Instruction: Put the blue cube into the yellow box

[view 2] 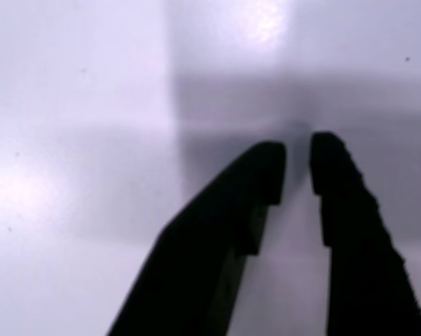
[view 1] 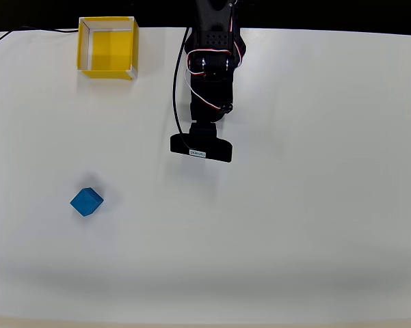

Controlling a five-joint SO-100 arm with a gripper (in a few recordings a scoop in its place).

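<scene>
The blue cube [view 1: 87, 201] lies on the white table at the lower left of the overhead view, turned corner-on. The yellow box [view 1: 108, 46] stands open-topped at the table's far left edge, with nothing inside. My black arm [view 1: 208, 75] reaches in from the top centre, and its wrist camera bar [view 1: 201, 152] sits well right of and above the cube. In the wrist view my gripper [view 2: 298, 164] hangs close over bare table, its two dark fingers nearly together with only a thin slit and nothing between them.
The white table [view 1: 314, 205] stretches wide around the arm. A black cable [view 1: 178, 89] runs down the arm's left side, and another thin cable [view 1: 14, 32] lies at the far left edge.
</scene>
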